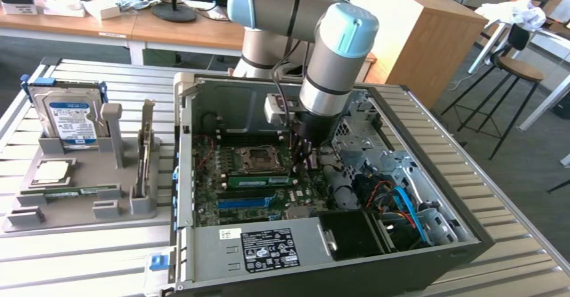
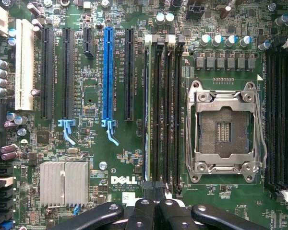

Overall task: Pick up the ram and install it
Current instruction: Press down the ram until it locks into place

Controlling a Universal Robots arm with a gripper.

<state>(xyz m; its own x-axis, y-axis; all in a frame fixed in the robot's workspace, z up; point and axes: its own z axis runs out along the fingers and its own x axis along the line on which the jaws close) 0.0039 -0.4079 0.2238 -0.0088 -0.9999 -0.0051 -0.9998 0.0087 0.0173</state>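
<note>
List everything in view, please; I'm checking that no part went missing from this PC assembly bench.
Open black and grey computer case: one, on the slatted metal table.
Green motherboard: one, inside the case.
Long thin green ram sticks: two, one in a slot beside the silver CPU socket and one in the grey holder tray.
Long blue expansion slot: one, on the motherboard.
Grey holder tray: one, at the exterior view's left of the case.
Silver hard drive with blue label: one, standing in the tray.
Thin card on edge: one, in the tray.
Robot arm: one, grey with pale blue joints, reaching into the case.
Gripper: one, black, shut, over the ram slots.
</note>
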